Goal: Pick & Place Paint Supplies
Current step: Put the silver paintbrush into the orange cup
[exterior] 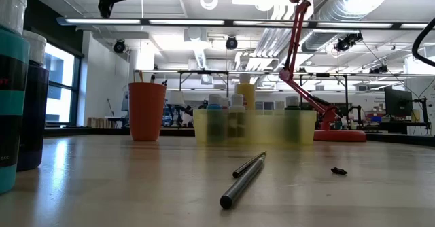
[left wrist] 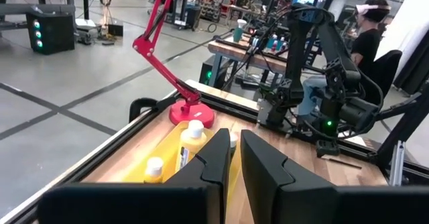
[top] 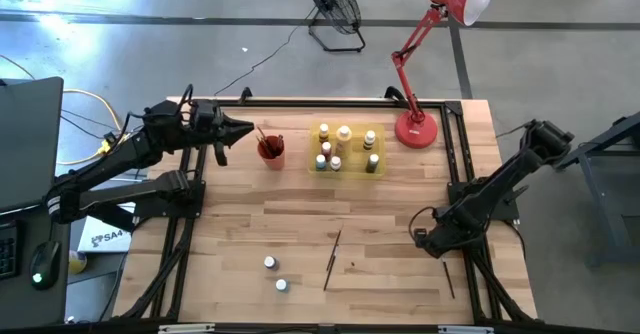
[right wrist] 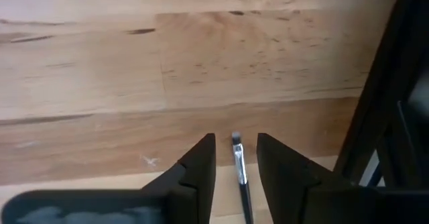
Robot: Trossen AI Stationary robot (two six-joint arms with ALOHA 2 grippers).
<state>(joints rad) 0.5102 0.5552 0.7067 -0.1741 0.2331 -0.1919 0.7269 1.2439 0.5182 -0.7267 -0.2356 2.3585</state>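
Table (top: 300,224) was pale wood with a striped plank grain, framed in black. Red desk lamp (top: 430,34), orange-red cup (top: 271,150), translucent yellow tray (top: 347,164). Bottles in the tray (top: 344,136) were yellowish and dark-bodied with white caps; two white-capped bottles (top: 275,274) sat near. Brushes (top: 332,259) were dark, thin. Both arms were black.

Illumination is bright and even, supplied by ceiling strip lights (exterior: 170,22) visible in the low view. The wooden table (top: 300,224) carries only faint shadows and a soft sheen. In the low view, the near bottles (exterior: 13,84) and the yellow tray (exterior: 255,126) are reasonably sharp.
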